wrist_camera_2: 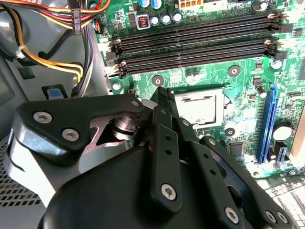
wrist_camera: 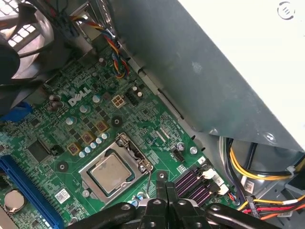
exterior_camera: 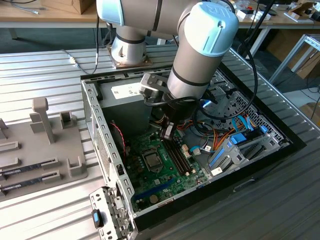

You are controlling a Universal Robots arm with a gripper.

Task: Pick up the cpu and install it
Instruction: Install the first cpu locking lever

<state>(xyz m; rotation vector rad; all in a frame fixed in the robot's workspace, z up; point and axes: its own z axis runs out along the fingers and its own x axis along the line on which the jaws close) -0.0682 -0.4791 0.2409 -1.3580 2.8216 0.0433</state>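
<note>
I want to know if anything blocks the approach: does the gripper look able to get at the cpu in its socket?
Probably yes. The cpu lies uncovered in its socket on the motherboard, and the gripper hangs just beside it with nothing between.

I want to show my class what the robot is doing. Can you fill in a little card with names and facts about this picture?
place: open computer case lying on a ribbed metal table
cpu: silvery square, sitting in its socket on the green board
tool: above the board, beside the socket, fingers together, holding nothing
memory slots: long dark slots, empty
blue slot: in front of the socket, near the ends of the memory slots
cables: coloured wires near the case wall
</note>
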